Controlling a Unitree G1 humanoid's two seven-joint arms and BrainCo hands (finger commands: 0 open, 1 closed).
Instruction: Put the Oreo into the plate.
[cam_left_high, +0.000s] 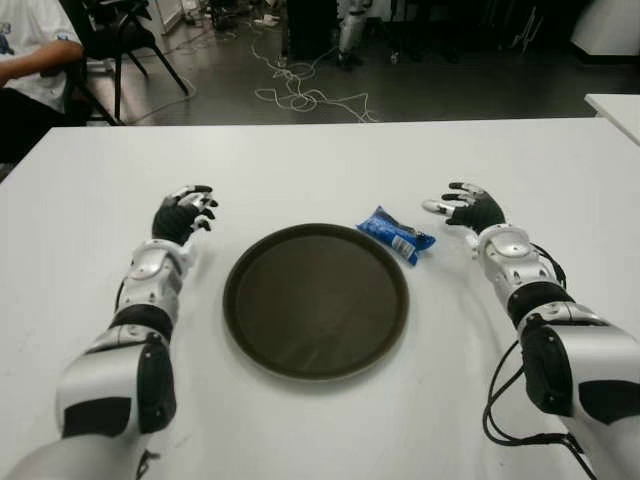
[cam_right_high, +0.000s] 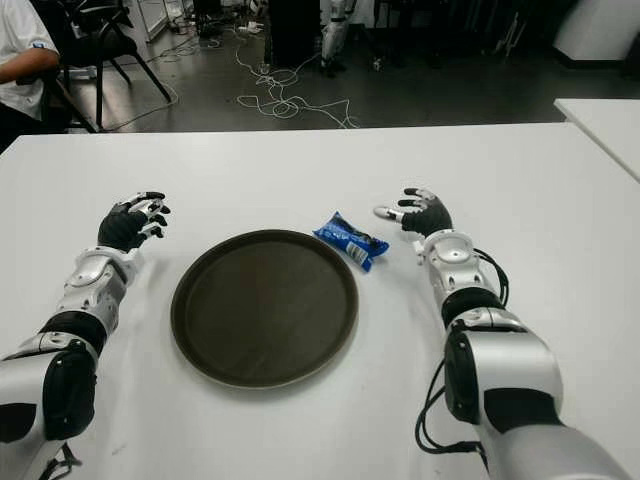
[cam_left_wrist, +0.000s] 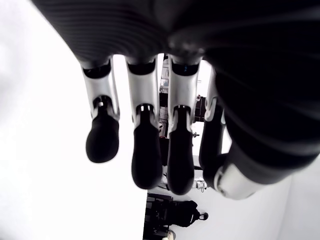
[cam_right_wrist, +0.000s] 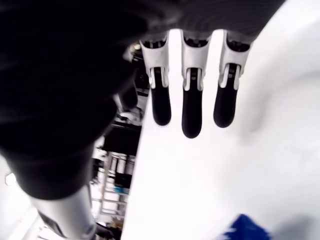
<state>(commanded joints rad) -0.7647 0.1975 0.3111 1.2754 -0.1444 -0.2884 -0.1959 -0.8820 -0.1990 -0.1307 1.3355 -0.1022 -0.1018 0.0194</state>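
Right robot hand (cam_left_high: 466, 209), fingers spread and holding nothing, hovers or sits low over the white table (cam_left_high: 320, 160); contact with the surface cannot be judged. Oreo (cam_left_high: 396, 234), a blue wrapped packet, lies flat on the table just beside this robot hand, toward the robot's left of its fingertips, apart from them; a corner of blue wrapper also shows in the right wrist view below the 3 extended fingers (cam_right_wrist: 192, 107). Plate (cam_left_high: 250, 262), a dark round tray with a low rim, lies farther from the right robot hand, beyond the packet, whose near end sits at or just over the rim; whether the 2 touch cannot be told. Nothing lies in the plate.

Left robot hand (cam_left_high: 185, 215) shows on the opposite side of the plate, clear of its rim, fingers (cam_left_wrist: 146, 155) extended, relaxed and holding nothing.

Task status, as judged: not started in effect. No grasp has been made and the packet remains outside the plate. Remaining steps: close the right robot hand on the packet, lift it, carry it over the rim, release it inside.

Background: a seated person's arm (cam_left_high: 40, 57) and floor cables (cam_left_high: 300, 95) beyond the table's far edge.
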